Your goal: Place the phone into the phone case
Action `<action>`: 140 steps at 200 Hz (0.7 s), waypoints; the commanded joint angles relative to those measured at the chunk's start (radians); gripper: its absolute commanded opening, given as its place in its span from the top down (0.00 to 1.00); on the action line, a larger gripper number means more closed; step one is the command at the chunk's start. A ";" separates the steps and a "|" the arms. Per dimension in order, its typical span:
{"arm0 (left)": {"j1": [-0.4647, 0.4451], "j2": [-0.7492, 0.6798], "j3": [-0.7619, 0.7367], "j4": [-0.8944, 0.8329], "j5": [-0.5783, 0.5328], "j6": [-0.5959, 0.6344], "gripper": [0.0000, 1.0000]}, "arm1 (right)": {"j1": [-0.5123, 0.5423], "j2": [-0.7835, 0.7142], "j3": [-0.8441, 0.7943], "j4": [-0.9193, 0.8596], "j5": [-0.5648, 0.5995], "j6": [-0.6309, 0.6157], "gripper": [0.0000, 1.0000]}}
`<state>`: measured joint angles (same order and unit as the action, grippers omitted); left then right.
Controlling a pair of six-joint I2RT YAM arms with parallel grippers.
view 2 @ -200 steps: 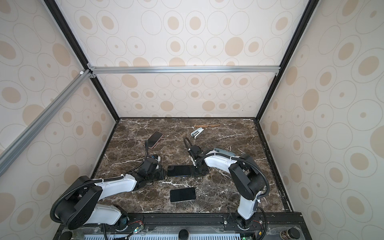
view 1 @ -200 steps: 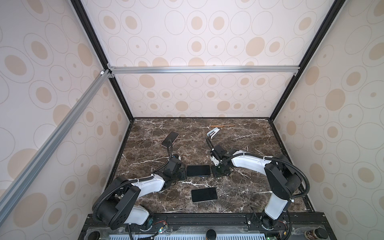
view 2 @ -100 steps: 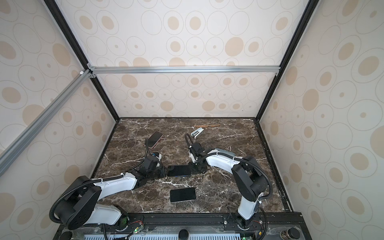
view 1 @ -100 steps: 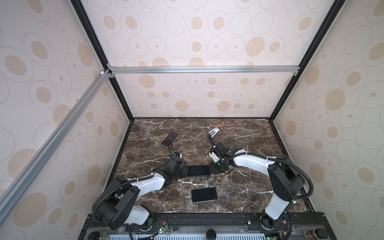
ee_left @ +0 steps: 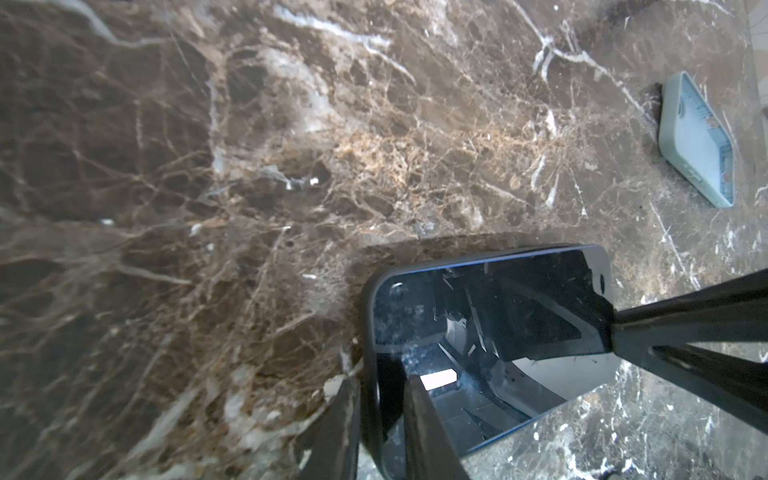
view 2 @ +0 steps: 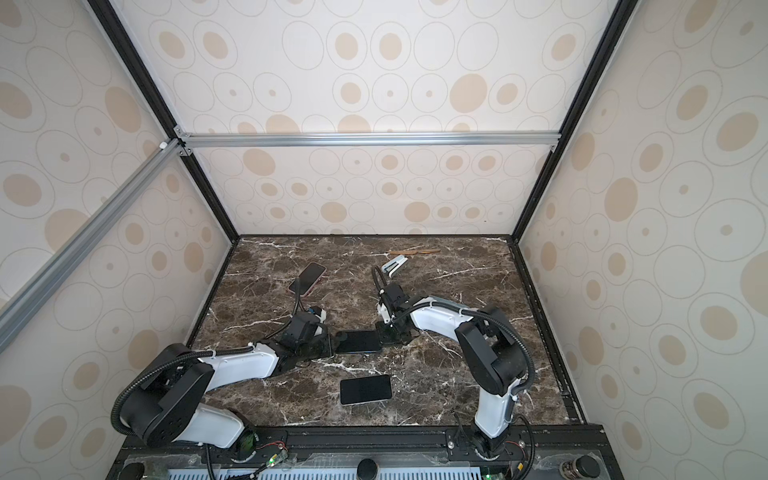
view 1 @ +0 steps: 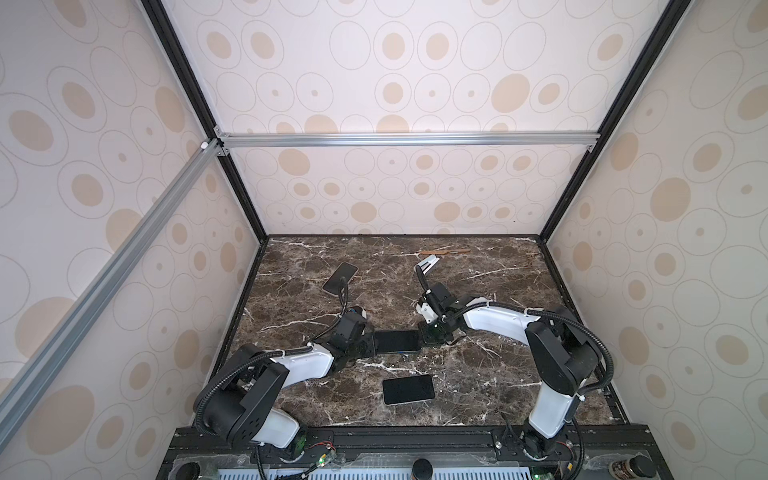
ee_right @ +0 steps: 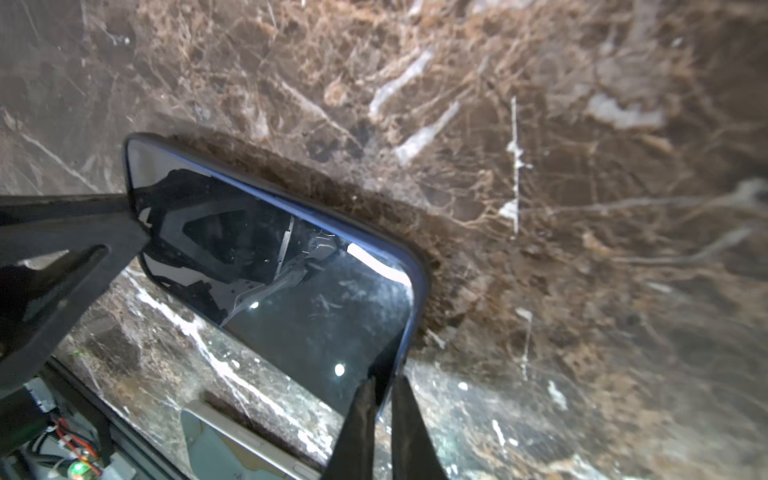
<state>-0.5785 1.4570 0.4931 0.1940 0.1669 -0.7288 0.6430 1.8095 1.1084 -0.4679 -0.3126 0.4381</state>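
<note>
A black phone [view 1: 397, 341] [view 2: 358, 341] lies flat mid-table inside a dark blue phone case whose rim [ee_left: 368, 332] [ee_right: 417, 282] frames the glossy screen [ee_left: 498, 316] [ee_right: 270, 257]. My left gripper [view 1: 372, 344] [ee_left: 380, 382] is part open astride the case's left end, with one finger outside the rim and one on the screen. From the opposite side, my right gripper [view 1: 424, 334] [ee_right: 383, 380] is shut on the thin blue edge at the right end. Both grippers show in both top views, one at each end of the phone.
A second dark phone with a pale rim [view 1: 408, 390] [view 2: 365, 390] lies nearer the front edge. A phone in a pink case [view 1: 340, 277] lies at the back left. A small white clip [view 1: 428, 262] and a wooden stick [view 1: 444, 251] lie near the back wall.
My right gripper has shifted slightly toward the phone's right end and closed down onto its edge. The left arm and the phone have barely moved.
</note>
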 commanded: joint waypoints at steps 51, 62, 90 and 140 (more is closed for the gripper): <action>-0.003 0.045 -0.045 0.071 0.044 -0.035 0.81 | 0.007 0.100 -0.030 -0.016 -0.002 0.005 0.91; -0.003 0.050 -0.057 0.081 0.049 -0.043 0.81 | 0.010 0.116 -0.037 -0.017 0.007 0.004 0.92; -0.005 0.058 -0.082 0.120 0.064 -0.057 0.81 | 0.025 0.161 -0.049 -0.031 0.056 -0.014 0.92; -0.007 0.067 -0.108 0.149 0.063 -0.076 0.81 | 0.054 0.250 -0.057 -0.038 0.098 -0.033 0.92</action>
<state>-0.5732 1.4765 0.4152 0.3729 0.1940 -0.7761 0.6342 1.8618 1.1324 -0.4999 -0.3275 0.4427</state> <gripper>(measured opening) 0.189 0.080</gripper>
